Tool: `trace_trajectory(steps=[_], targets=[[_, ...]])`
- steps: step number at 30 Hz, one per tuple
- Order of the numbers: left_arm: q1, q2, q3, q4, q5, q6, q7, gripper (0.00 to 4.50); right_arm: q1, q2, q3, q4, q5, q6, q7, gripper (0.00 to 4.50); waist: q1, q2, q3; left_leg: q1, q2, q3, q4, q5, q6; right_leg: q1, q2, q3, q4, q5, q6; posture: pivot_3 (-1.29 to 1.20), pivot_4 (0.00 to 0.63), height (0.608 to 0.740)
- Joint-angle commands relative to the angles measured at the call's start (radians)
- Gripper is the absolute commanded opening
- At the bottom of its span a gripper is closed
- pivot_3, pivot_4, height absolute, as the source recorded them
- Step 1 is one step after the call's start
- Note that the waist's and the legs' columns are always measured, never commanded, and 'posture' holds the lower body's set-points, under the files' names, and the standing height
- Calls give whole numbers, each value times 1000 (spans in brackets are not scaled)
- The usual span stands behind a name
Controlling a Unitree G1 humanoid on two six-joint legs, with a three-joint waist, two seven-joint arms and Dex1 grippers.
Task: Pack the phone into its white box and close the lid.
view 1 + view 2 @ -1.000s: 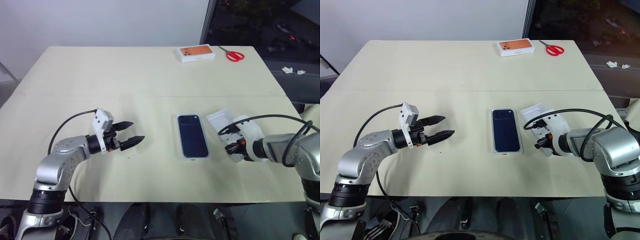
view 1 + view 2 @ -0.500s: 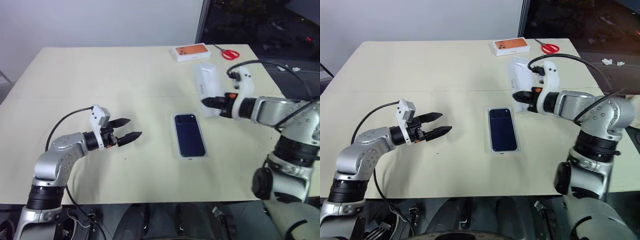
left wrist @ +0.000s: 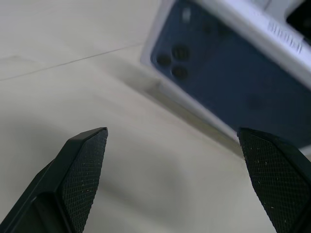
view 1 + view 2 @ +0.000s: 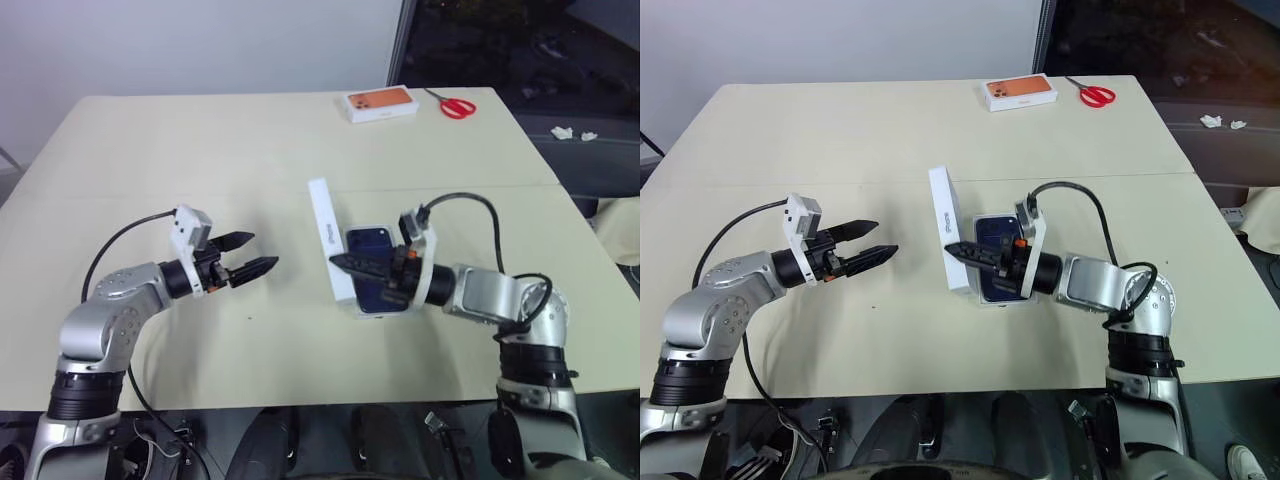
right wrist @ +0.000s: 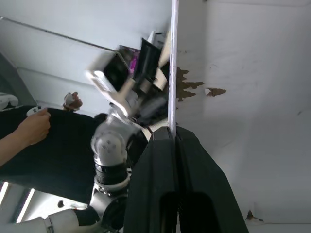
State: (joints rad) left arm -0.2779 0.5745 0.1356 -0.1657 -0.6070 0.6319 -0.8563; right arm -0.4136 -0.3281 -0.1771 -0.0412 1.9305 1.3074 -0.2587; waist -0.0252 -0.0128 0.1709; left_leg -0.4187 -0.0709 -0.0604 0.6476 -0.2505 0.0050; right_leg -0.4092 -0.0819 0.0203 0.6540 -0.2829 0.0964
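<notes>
Tabletop (image 4: pixel 250 150) of pale cream colour fills most of the head views, with a thin seam running across its middle from left to right, a plain light wall behind its far edge and a dark glass partition at the far right. On the far side lie a white box with an orange phone picture (image 4: pixel 380 104) and, just to its right, red-handled scissors (image 4: pixel 459 107). Near the middle the phone (image 4: pixel 378 268) lies flat in the white box (image 4: pixel 985 297), its dark blue back facing up and the camera bump at the far left corner. The right pincer (image 4: pixel 342 262) reaches in level from the right, above the phone, with its 2 black fingers closed on the edge of the lid (image 4: pixel 324 238), which stands on edge and tilted just left of the phone, its narrow white side facing the head camera. The right wrist view looks along the pinched lid (image 5: pixel 233 97), whose glossy inner face carries a few brown marks, and a person's hand (image 5: pixel 30 127) shows in the background there. The left pincer (image 4: pixel 255 255) hovers over bare tabletop well to the left of the box, pointing toward it, fingers spread wide and holding nothing.
</notes>
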Motion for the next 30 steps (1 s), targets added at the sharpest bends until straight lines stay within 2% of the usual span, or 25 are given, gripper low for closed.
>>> trace_trajectory(steps=[1, 5, 8, 9, 11, 12, 13, 14, 17, 22, 26, 28, 30], targets=[[16, -11, 8, -47, -29, 8, 9, 4500, -7, 3, 51, -56, 42, -71, 13, 40, 0, 0, 0, 0, 0, 0, 0, 0, 0, 0, 0, 0, 0, 0, 0, 0, 150, 740], [37, -29, -8, -70, -38, 18, 18, 4500, 16, -4, 92, -42, 42, -112, 1, 40, 6, 0, 0, 0, 0, 0, 0, 0, 0, 0, 0, 0, 0, 0, 0, 0, 150, 740], [38, -49, -16, -70, -50, 29, 17, 3667, 13, -4, 106, -30, 42, -148, -21, 0, 12, 0, 0, 0, 0, 0, 0, 0, 0, 0, 0, 0, 0, 0, 0, 0, 150, 740], [37, -54, -16, -69, -57, 35, 16, 3164, 12, -7, 108, -25, 42, -154, -24, 0, 12, 0, 0, 0, 0, 0, 1, 0, 0, 1, 0, 0, 0, 0, 0, 0, 150, 740], [36, -73, -42, -56, -30, 12, 23, 2191, 17, -22, 113, -13, 42, -157, -27, 620, 12, 0, 0, 0, 0, 0, 1, 0, 0, 1, 0, 0, 0, 0, 0, 0, 150, 740], [35, -88, -57, -50, -21, 6, 29, 2089, 20, -26, 111, -9, 42, -162, -35, 629, 12, 0, 0, 0, 0, 0, 1, 0, 0, 1, 0, 0, 0, 0, 0, 0, 150, 740], [35, -102, -70, -43, -17, 4, 33, 1645, 21, -30, 110, -5, 42, -166, -38, 634, 12, 0, 0, 0, 0, 0, 1, 0, 0, 1, 0, 0, 0, 0, 0, 0, 150, 740], [34, -111, -77, -39, -16, 4, 36, 1427, 20, -32, 110, -3, 42, -168, -39, 634, 12, 0, 0, 0, 0, 0, 1, 0, 0, 1, 0, 0, 0, 0, 0, 0, 150, 740], [30, -170, -150, 1, 33, -44, 38, 893, -15, -110, 113, -4, 26, -164, -5, 634, 12, 0, 0, 0, 0, 0, 1, 0, 0, 1, 0, 0, 0, 0, 0, 0, 150, 740], [-9, -246, -197, 52, 79, -86, 73, 893, -68, -277, 94, -29, -164, -99, 208, 634, 15, 0, 0, 0, 0, 0, 1, 0, 0, 1, 0, -1, -1, 0, 0, 0, 150, 740], [-22, -266, -205, 64, 79, -83, 70, 893, -92, -380, 58, -14, -224, -69, 349, 634, 14, 0, 0, 0, 0, 0, 1, 0, 0, 2, 0, -1, -1, 0, 0, 0, 150, 740], [-32, -281, -215, 77, 83, -89, 70, 893, -93, -471, 76, -62, -390, -89, 513, 634, 14, 0, 0, 0, 0, 0, 1, 0, 0, 1, 0, -1, -1, 0, 0, 0, 150, 740], [-39, -298, -228, 93, 92, -97, 68, 893, -102, -515, 84, -58, -498, -116, 607, 634, 15, 0, 0, -1, 0, 0, 1, 0, 1, 2, 0, -1, -2, 0, 0, 0, 150, 740]])
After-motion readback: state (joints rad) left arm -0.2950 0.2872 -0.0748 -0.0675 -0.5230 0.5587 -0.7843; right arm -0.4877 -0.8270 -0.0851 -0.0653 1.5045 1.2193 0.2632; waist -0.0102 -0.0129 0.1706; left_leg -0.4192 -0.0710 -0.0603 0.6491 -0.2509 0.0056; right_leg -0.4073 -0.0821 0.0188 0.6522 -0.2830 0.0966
